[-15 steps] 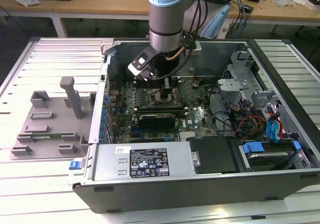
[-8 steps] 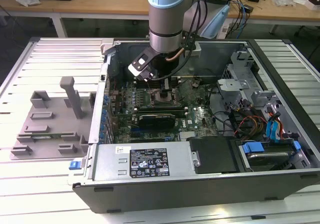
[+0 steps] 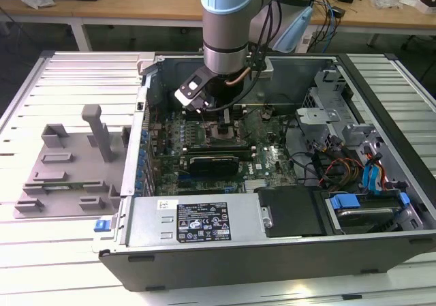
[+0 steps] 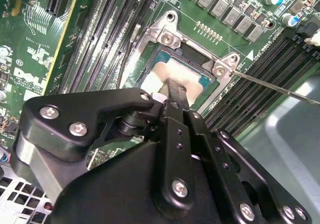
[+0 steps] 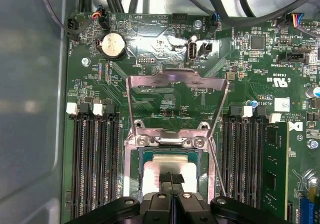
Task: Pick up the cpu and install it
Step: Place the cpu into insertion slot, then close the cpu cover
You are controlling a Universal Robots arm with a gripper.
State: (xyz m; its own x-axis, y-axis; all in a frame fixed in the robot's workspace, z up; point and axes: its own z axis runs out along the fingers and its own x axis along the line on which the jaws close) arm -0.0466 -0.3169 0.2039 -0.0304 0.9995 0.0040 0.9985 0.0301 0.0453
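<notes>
1. The arm [image 3: 228, 26] is seen in the exterior view descending almost vertically into the open computer case [image 3: 272, 251], wrist pointed straight down at the motherboard [image 3: 266, 163].
2. The gripper [image 3: 225, 123] is held low over the board, near the case's far wall, well apart from the grey tray [image 3: 68, 176] on the slatted table [image 3: 68, 74] at the exterior view's left.
3. In both wrist views the gripper [image 4: 172, 87] [image 5: 172, 178] is shown with its two black fingers [image 5: 161, 204] drawn together, no gap being visible between them; their tips are set against the top of the cpu.
4. The cpu [image 5: 155, 171] [image 4: 172, 70] is found lying flat inside the socket frame [image 4: 170, 34], its silvery top facing up. Whether it is fully seated cannot be told.
5. The metal load bracket [image 5: 175, 79] is swung up and open behind the socket, and the thin wire lever [image 5: 215, 159] [image 4: 280, 87] is raised beside it.
6. Memory slots [image 5: 95, 169] are noted on both sides of the socket; a coin cell [image 5: 112, 45] is seen further up the board.
</notes>
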